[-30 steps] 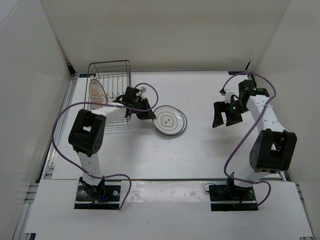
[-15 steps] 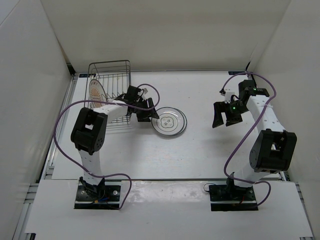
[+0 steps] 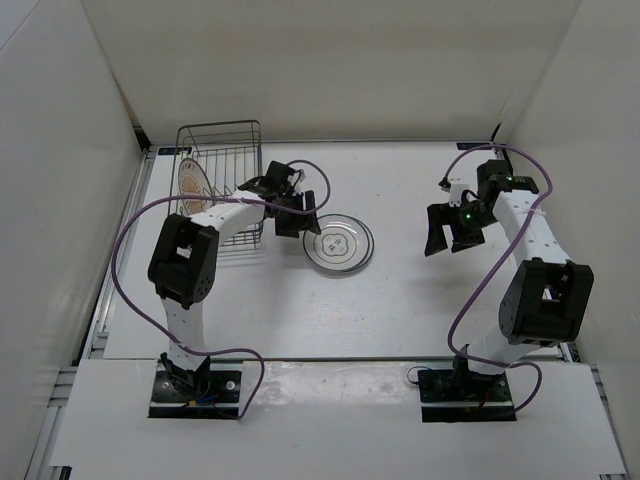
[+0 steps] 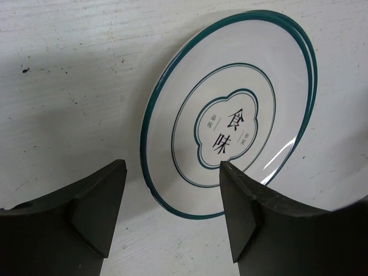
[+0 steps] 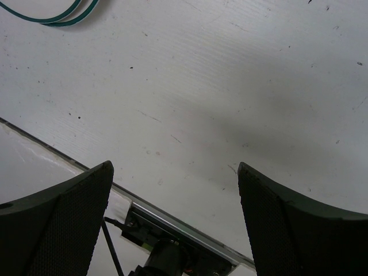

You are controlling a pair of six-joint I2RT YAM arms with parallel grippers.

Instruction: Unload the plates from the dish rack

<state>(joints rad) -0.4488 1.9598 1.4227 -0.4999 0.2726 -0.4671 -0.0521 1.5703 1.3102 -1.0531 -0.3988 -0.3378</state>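
Note:
A white plate [image 3: 340, 242] with green rings and a centre mark lies flat on the table right of the dish rack [image 3: 222, 148]. In the left wrist view a second green rim shows just under this plate [image 4: 230, 126]. My left gripper [image 3: 298, 215] hangs open over its left edge, with nothing between the fingers [image 4: 172, 172]. A plate with an orange pattern [image 3: 192, 183] stands upright in the wire rack. My right gripper [image 3: 447, 228] is open and empty at the right, above bare table [image 5: 175, 172]. A bit of plate rim [image 5: 52, 20] shows at its view's top left.
White walls enclose the table on the left, back and right. The left arm's purple cable [image 3: 130, 235] loops beside the rack. A metal rail [image 5: 190, 227] along the table's edge shows in the right wrist view.
My left gripper has opened and let go of the ringed plate, which now lies flat. The gripper has turned a little. The right arm has not moved.

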